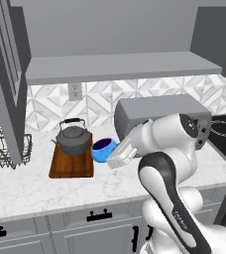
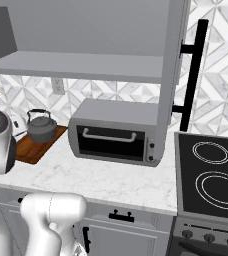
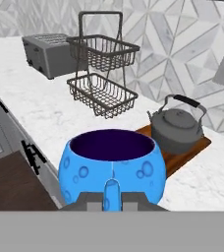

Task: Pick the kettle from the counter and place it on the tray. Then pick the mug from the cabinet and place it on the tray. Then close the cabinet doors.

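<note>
In the left base view, a squat dark grey metal kettle (image 1: 73, 139) with an arched black handle is seen standing on the far part of a flat reddish-brown wooden tray (image 1: 71, 160), which lies on the white marble-patterned counter (image 1: 30, 191). The nearer part of the tray is left bare, presumably for the second item. A small bright blue mug (image 1: 103, 149) is held in the air just beside the tray's right edge, at the end of the white arm, whose gripper (image 1: 118, 155) is closed on it. Above, the grey cabinet shelf (image 1: 120, 67) is seen with a tall grey cabinet door (image 1: 6, 84) swung open at the left; a black wire rack (image 1: 6, 149) stands behind it.

In the right base view, the kettle (image 2: 41, 127) on the tray (image 2: 36, 145) is shown left of a grey toaster oven (image 2: 117, 132), with the other cabinet door (image 2: 172, 75) open beside a black cooktop (image 2: 211, 175).

In the hand view, the mug (image 3: 112, 170) is clamped by its handle between the fingertips (image 3: 90, 202), mouth upward. Beyond it lie the kettle (image 3: 177, 128), the tray (image 3: 182, 150), the wire rack (image 3: 103, 74) and a grey toaster (image 3: 50, 55). The mug is judged to be on its way to the tray.
</note>
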Tool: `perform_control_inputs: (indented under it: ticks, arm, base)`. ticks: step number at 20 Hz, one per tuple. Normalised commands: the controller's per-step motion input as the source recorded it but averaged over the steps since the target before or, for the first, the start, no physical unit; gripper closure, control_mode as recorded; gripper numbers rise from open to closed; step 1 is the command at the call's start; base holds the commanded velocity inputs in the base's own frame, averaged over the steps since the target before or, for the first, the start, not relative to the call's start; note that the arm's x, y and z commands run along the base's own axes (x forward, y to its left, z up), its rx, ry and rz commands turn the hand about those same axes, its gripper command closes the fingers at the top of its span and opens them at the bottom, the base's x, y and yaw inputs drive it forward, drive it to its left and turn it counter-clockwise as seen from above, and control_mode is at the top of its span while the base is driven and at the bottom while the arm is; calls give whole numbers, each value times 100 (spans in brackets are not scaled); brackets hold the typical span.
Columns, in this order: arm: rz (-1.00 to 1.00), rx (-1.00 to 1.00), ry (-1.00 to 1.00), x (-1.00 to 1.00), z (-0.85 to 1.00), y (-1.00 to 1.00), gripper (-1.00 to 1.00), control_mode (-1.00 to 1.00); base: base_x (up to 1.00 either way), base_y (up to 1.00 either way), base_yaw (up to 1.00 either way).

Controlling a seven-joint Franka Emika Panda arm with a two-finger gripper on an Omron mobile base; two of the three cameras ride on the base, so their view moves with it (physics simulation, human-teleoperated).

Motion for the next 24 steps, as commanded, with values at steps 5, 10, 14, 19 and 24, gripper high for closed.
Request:
perform_control_inputs:
  ticks: [5, 10, 14, 19, 24]
  arm:
    - [0, 0, 0, 43, -38, 25, 100, -100]
    - [0, 0, -4, 37, -43, 15, 100, -100]
    - [0, 0, 5, 43, -36, 9, 100, -100]
    - [-1, 0, 19, 32, -33, 14, 100, -100]
    - [0, 0, 15, 18, -38, 15, 100, -100]
  base:
    - [0, 0, 0]
    - [0, 0, 0]
    - [0, 0, 0]
    - [0, 0, 0]
    - [0, 0, 0]
